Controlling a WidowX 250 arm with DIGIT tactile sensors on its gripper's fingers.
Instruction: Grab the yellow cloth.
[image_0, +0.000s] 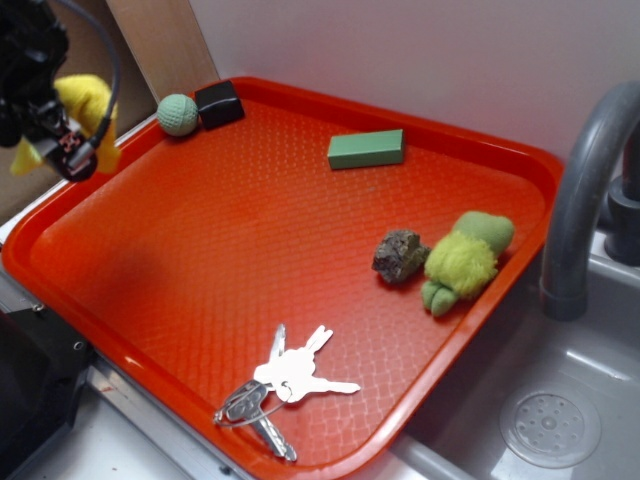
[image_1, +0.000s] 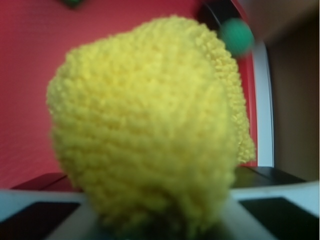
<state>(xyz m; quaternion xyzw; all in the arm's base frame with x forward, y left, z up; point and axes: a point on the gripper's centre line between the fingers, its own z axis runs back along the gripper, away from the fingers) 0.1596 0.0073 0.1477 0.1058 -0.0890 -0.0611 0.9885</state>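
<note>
Gripper sits raised off the red tray's far-left corner, jaws closed on the yellow cloth. Cloth is bunched between the jaws, bulging out ahead of them and hanging a bit either side, no clear long axis. It looks lifted clear of the tray. Green ball lies just beside, apart. Grab looks done.

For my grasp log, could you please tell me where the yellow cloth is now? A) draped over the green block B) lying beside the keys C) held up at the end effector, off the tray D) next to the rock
C: the yellow cloth hangs from the end effector above the red tray's far left corner, and it fills the wrist view.
</note>
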